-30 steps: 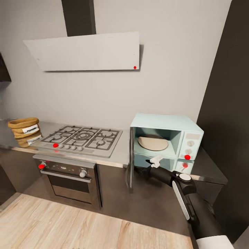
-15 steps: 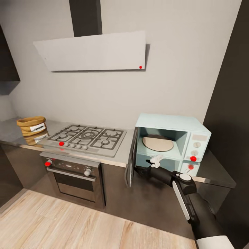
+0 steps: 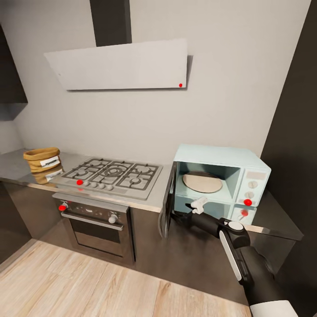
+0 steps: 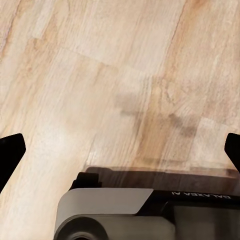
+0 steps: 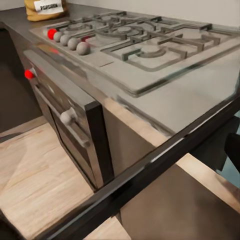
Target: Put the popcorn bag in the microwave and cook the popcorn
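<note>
The popcorn bag, an orange-tan sack with a rolled rim, stands at the left end of the grey countertop; the right wrist view catches it far off. The mint-blue microwave sits at the right with its door swung open and a beige turntable plate inside. My right gripper hovers just in front of the open cavity, beside the door, fingers apart and holding nothing; one dark fingertip shows at the frame edge. My left gripper hangs open over the wooden floor.
A gas hob with black grates lies between the bag and the microwave, above a dark oven. A slanted hood hangs on the wall. A dark tall cabinet stands to the right of the microwave. Wood flooring spreads out in front.
The whole head view has shifted right, so the camera moved. My right arm keeps its place by the open microwave door. The bag has not moved.
</note>
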Motion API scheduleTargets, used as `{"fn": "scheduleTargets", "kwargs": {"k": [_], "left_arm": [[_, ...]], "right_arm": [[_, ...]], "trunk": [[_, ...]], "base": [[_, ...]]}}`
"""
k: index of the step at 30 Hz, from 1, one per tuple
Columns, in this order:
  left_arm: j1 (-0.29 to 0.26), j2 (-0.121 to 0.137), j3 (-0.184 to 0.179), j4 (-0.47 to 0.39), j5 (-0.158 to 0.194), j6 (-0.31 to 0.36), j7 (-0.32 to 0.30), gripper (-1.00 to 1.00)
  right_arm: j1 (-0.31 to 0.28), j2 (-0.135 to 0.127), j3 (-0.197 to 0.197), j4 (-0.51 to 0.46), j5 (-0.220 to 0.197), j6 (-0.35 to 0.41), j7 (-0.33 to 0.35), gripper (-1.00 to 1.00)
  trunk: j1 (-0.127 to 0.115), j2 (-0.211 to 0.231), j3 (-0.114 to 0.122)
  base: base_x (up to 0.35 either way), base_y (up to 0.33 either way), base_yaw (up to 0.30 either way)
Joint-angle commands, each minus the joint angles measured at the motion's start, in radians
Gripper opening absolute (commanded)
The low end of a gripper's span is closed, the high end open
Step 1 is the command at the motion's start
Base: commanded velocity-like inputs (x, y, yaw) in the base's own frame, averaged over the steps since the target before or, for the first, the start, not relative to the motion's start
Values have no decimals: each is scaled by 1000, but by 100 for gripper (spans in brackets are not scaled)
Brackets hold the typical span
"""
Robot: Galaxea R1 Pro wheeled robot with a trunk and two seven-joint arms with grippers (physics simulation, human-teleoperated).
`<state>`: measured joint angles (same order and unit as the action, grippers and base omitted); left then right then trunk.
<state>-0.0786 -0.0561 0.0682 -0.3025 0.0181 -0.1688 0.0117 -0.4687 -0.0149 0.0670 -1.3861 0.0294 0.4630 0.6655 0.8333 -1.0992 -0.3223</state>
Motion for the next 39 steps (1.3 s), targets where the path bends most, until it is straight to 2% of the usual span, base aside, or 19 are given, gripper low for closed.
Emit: {"fn": "scheduleTargets", "kwargs": {"k": [1,7,15,21,27,28,33,39], "left_arm": [[-1,-1,5,1,2,-3,-1,100],[0,-1,5,1,2,-3,-1,100],[0,-1,5,0,2,-3,-1,100],[0,-1,5,0,2,-3,-1,100],[0,-2,5,1,2,-3,-1,100],[0,-2,6,1,2,-3,-1,100],[-1,-1,7,1,3,-3,-1,100],[-1,-2,8,1,3,-3,-1,100]], "right_arm": [[-1,0,0,-1,3,5,3,100],[-2,-3,-8,2,15,2,2,100],[-2,-20,-33,10,15,-1,-4,100],[-3,-26,-88,12,16,-5,-34,100],[-3,-27,-93,11,17,-8,-34,100],[-2,-26,-92,11,17,-38,-35,100],[-2,-26,-93,12,17,-51,-36,100],[6,-28,-108,7,18,-60,-114,100]], "trunk": [[0,-1,-1],[0,-1,-1],[0,-1,-1],[0,-1,-1],[0,-1,-1],[0,-1,-1],[0,-1,-1],[0,-1,-1]], "base": [[0,0,1],[0,0,0],[0,0,0],[0,0,0],[-132,-47,0],[-230,-52,0],[-54,-12,0],[-188,-53,0]]}}
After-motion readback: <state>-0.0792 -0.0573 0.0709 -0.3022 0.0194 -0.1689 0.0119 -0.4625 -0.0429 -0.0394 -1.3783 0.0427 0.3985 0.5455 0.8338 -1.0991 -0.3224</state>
